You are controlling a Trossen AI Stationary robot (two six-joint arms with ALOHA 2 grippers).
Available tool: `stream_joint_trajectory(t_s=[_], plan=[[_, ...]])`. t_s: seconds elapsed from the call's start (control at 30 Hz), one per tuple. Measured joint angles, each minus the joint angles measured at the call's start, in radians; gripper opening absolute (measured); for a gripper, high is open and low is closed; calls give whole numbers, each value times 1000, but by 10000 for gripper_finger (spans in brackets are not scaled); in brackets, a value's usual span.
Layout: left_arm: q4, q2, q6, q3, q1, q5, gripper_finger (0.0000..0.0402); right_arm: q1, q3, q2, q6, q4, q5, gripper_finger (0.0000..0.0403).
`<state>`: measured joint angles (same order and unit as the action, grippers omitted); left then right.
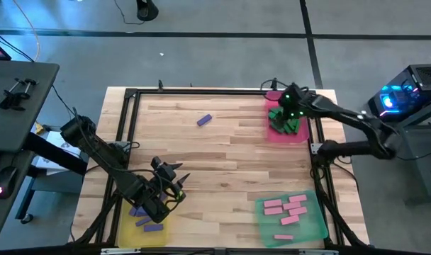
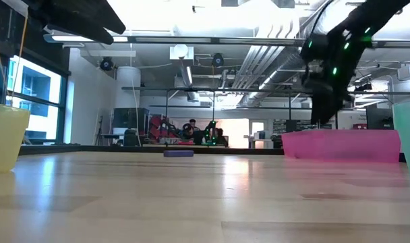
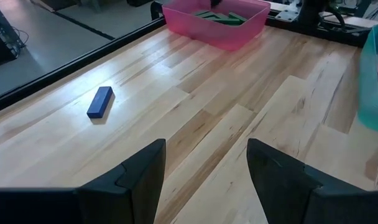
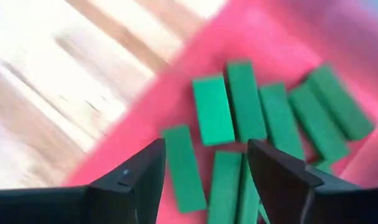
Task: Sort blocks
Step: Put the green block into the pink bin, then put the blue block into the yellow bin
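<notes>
At the near left corner of the desk (image 1: 230, 159) the left gripper (image 1: 174, 185) hovers just beside the yellow tray (image 1: 125, 225), its fingers (image 3: 142, 171) partly open with nothing between them. A few purple blocks (image 1: 146, 222) lie in that tray. At the near right corner the green tray (image 1: 315, 227) holds a handful of pink blocks (image 1: 286, 208), lying flat and loosely grouped.

Farther out, one purple block (image 1: 204, 120) lies alone on the bare wood, left of centre toward the far edge, well apart from every tray; the left wrist view shows it flat on the planks (image 3: 101, 101).

At the far right the pink tray (image 1: 300, 134) holds a pile of green blocks (image 1: 285, 122). The right gripper (image 1: 285, 106) hangs directly over this tray, its fingers (image 4: 279, 171) partly open and empty, with the green blocks (image 4: 245, 102) spread flat on the tray floor beneath them. In the low view the arm comes down just behind the pink tray's wall (image 2: 340, 145).
</notes>
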<state>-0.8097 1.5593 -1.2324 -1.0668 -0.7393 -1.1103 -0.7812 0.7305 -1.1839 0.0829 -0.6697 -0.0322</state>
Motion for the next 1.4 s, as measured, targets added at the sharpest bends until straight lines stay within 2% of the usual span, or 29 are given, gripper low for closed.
stream_joint_trajectory(t_s=[0.13,0.23,0.37,0.53,0.73,0.9,1.0,1.17,1.3,1.4], plan=[[2,0,-20,0,15,0,211,100,0,180,51,3,-31,202],[5,0,-21,0,40,-1,211,226,-20,302,105,43,-45,199],[11,0,-21,0,84,-1,211,453,-88,418,260,126,-97,199],[19,0,-12,0,158,-1,211,789,-222,440,416,353,-237,199],[32,0,56,0,277,-1,211,1140,-350,313,458,773,-483,199],[116,0,162,0,400,25,211,1321,-339,137,432,921,-687,199],[200,0,284,0,489,79,211,1386,-312,30,406,992,-748,199],[382,11,529,0,681,270,211,1446,-247,-126,355,1056,-785,199],[525,66,699,0,790,317,211,1452,-175,-203,273,1055,-797,199],[576,119,758,0,831,336,211,1452,-124,-237,225,1056,-798,199]])
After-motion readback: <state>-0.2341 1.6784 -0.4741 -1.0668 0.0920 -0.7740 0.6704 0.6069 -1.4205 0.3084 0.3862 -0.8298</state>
